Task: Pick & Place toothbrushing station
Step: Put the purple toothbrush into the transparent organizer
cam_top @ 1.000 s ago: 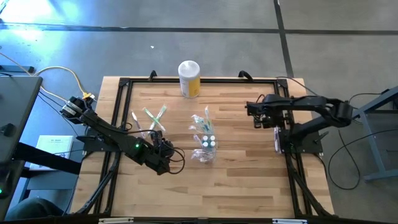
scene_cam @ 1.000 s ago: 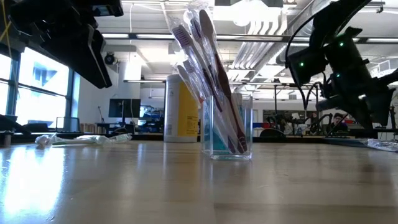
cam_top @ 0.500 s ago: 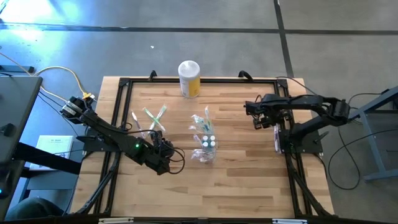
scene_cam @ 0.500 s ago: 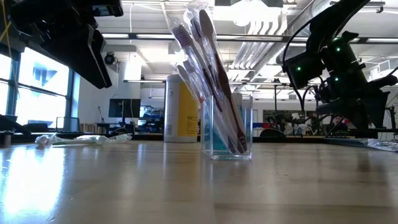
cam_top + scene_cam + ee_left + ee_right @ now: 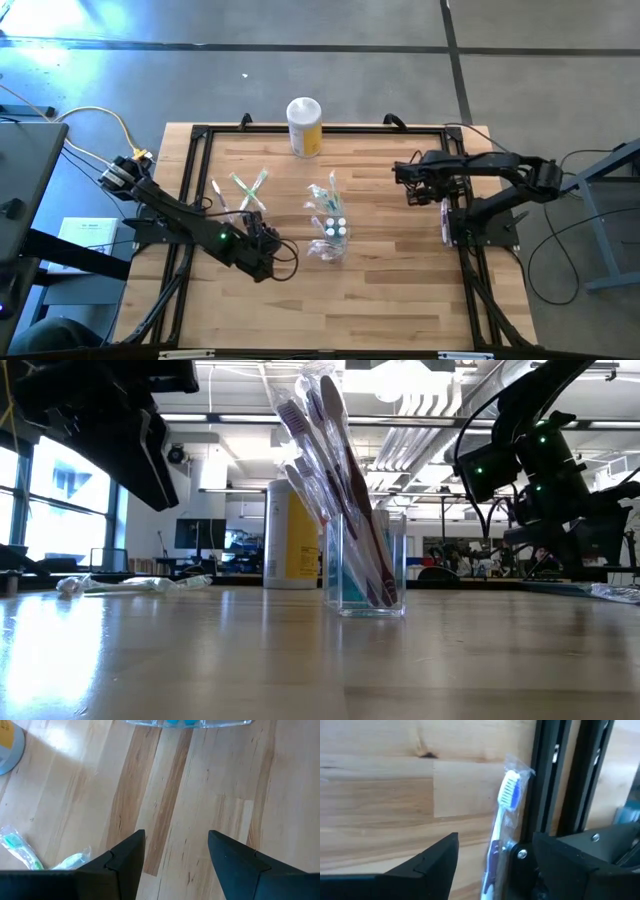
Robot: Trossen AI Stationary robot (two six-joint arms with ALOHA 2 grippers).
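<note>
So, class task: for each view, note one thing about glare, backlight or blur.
High view: bluish glare on the floor, upper left. Low view: bright windows and ceiling lights silhouette the arms, and the table reflects light. Left wrist view: a pale sheen on the wood. Right wrist view: the wrapped toothbrush looks slightly soft.

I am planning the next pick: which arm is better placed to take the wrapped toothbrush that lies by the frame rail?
Probably the right. The right tool is open, with the wrapped toothbrush just ahead of it beside the black rail. The left tool, open and empty, hangs over bare wood across the table.
</note>
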